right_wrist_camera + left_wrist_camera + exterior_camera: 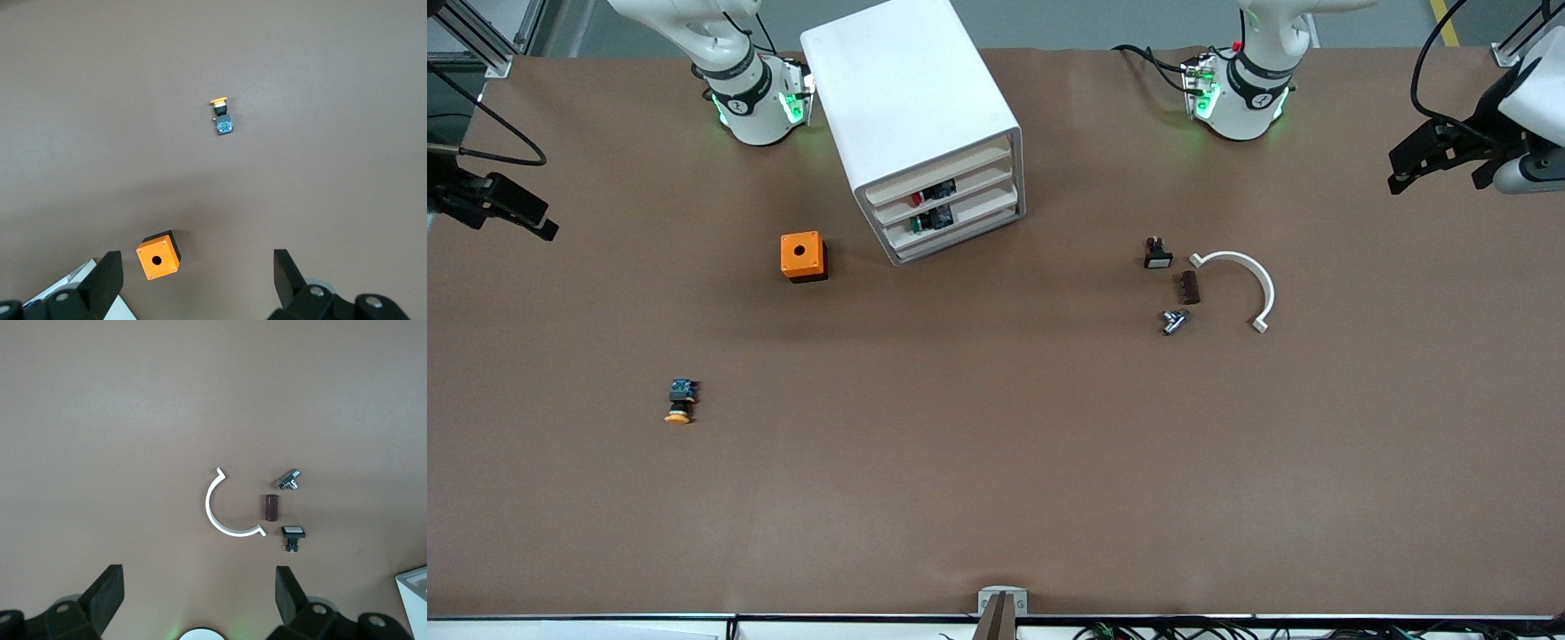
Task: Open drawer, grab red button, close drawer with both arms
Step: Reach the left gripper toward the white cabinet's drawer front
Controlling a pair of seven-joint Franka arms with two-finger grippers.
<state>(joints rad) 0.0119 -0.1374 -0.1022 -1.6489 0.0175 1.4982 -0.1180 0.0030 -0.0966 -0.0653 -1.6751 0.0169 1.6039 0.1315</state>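
The white cabinet (911, 98) stands near the arms' bases, its drawer fronts turned mostly toward the front camera. The drawer (960, 188), second tier from the top, is shut. The button (917, 197) shows its red cap through that tier's front. A green-capped part (917, 224) lies in the tier below. My left gripper (1405, 169) is open and empty, high over the table's left-arm end; its wrist view (199, 580) looks down on small parts. My right gripper (534, 222) is open and empty, high over the right-arm end (197, 260).
An orange box (804, 256) (159, 255) sits beside the cabinet. A yellow-capped button (680, 402) (222, 115) lies nearer the front camera. Toward the left arm's end lie a white arc (1268, 289) (212, 517), brown block (1190, 287), metal piece (1174, 321) and black switch (1157, 253).
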